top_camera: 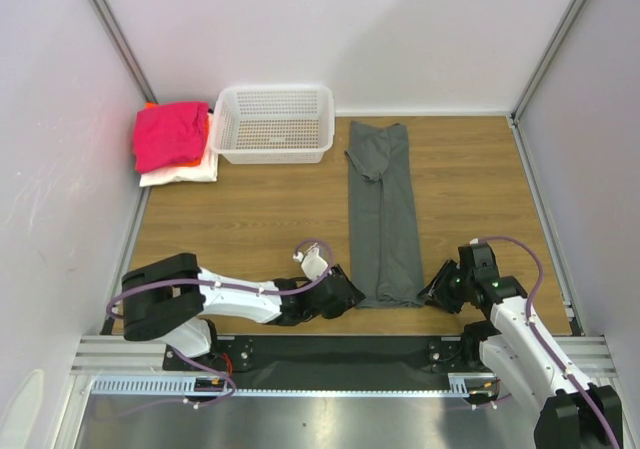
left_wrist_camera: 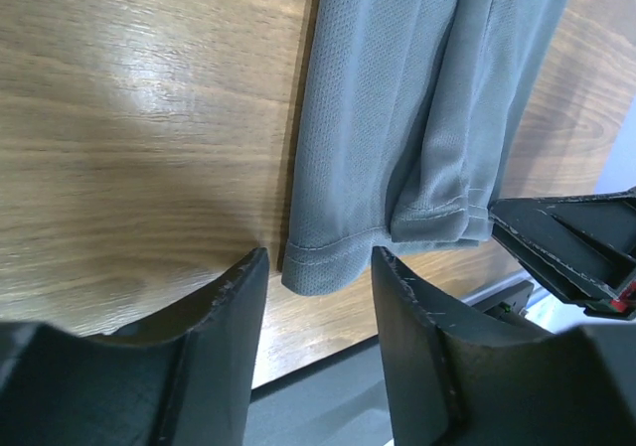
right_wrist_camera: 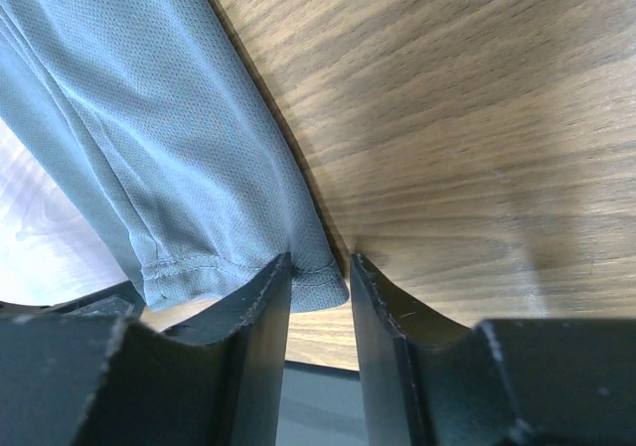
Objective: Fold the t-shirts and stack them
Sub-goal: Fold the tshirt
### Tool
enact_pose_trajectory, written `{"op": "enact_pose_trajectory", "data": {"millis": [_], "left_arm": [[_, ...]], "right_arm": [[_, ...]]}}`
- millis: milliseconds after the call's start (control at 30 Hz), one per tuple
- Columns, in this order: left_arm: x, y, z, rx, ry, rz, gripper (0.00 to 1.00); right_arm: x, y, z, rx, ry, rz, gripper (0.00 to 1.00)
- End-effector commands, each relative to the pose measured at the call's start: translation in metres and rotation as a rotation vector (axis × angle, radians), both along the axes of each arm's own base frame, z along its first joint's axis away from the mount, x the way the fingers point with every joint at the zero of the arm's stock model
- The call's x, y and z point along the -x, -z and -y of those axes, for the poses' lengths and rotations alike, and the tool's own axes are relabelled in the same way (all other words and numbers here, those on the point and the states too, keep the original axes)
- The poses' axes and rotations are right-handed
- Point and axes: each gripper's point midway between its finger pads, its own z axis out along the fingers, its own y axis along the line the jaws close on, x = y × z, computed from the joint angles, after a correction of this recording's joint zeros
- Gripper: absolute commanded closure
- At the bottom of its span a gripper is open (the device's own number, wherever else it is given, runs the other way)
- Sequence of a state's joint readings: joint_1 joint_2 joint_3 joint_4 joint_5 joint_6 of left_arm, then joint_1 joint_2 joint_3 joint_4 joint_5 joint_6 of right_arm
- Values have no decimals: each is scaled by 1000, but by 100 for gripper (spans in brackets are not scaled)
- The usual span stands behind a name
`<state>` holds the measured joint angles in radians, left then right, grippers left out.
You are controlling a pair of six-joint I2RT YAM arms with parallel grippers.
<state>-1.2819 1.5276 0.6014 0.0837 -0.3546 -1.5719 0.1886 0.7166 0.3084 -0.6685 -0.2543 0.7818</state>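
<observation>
A dark grey t-shirt [top_camera: 383,214], folded lengthwise into a long narrow strip, lies flat on the wooden table [top_camera: 250,219]. Its hem end points toward the arms. My left gripper [top_camera: 345,295] sits low at the hem's near left corner. In the left wrist view its jaws stand open around that corner [left_wrist_camera: 316,262] without pinching it. At the near right corner is my right gripper [top_camera: 436,291]. Its jaws [right_wrist_camera: 320,262] are narrowly apart, with the hem corner [right_wrist_camera: 316,277] between them. One finger [right_wrist_camera: 263,307] touches the cloth. Magenta-pink [top_camera: 170,134], orange [top_camera: 206,121] and white [top_camera: 180,174] t-shirts are piled at the back left.
A white mesh basket [top_camera: 275,122] stands at the back, between the pile and the grey shirt's far end. The table's near edge and a black rail [top_camera: 330,349] run just to the near side of both grippers. Walls close in on the left, right and back.
</observation>
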Motion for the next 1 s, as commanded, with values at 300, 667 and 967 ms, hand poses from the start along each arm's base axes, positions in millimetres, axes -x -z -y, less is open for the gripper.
{"op": "enact_pose_trajectory", "data": {"millis": [300, 667, 967], "left_arm": [[2, 7, 6, -26, -6, -17, 78], [-7, -10, 8, -9, 1, 32, 100], [-30, -50, 1, 23, -36, 86, 100]], "right_arm": [[-3, -2, -6, -24, -23, 18, 88], [-14, -22, -14, -61, -51, 76, 100], [-44, -63, -18, -65, -60, 155, 100]]}}
